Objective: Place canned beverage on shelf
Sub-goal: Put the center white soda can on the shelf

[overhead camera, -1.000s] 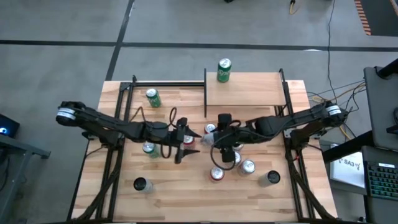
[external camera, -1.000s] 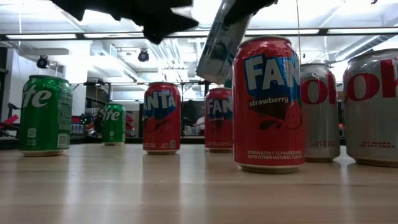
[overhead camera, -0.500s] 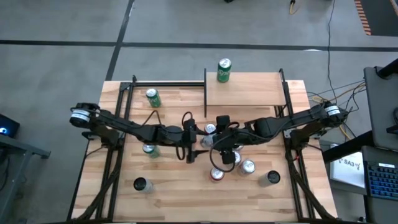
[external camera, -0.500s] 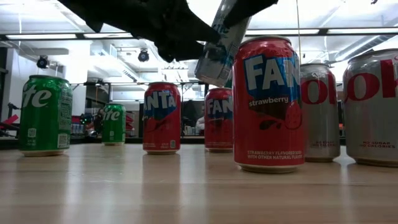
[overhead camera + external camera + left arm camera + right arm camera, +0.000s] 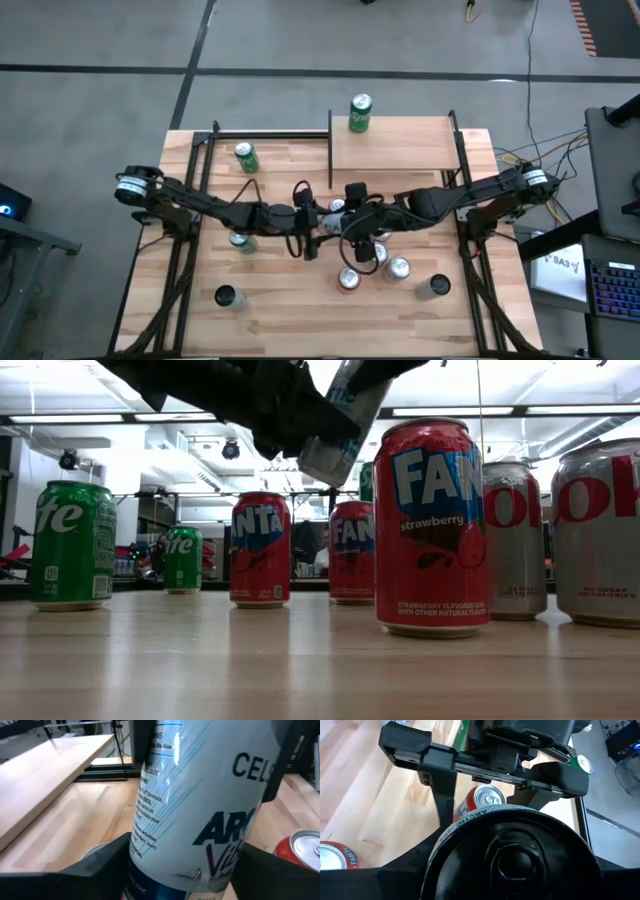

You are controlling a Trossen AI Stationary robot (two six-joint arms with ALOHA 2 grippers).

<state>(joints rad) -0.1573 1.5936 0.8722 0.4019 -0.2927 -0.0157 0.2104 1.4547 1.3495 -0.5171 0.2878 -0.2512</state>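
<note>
Two arms, one pale can, held in mid-air over the desk

The big butcher-block desk (image 5: 300, 310) fills the floor space in front of me, with the shelf (image 5: 400, 150) of light wood sitting at its far right corner between thin black posts. One green can (image 5: 360, 113) stands on the shelf's far edge.

Both dark arms reach in from the sides and meet near the middle of the desk. Between them hangs a white-and-blue can (image 5: 340, 420), tilted and clear of the desk surface, well short of the shelf. The right gripper (image 5: 352, 212) is clamped on it: in its wrist view the can's dark top (image 5: 512, 860) sits between its fingers. The left gripper (image 5: 312, 222) has its fingers (image 5: 100, 867) on either side of the same can (image 5: 200, 805), right against its sides, though I cannot tell whether they are pressing on it.

Around them stand other cans: red strawberry Fanta (image 5: 432, 525) closest to the low camera, two more red ones (image 5: 260, 550) behind, silver cans (image 5: 600, 520) on one side, and green Sprite cans (image 5: 70, 545) on the other.
</note>
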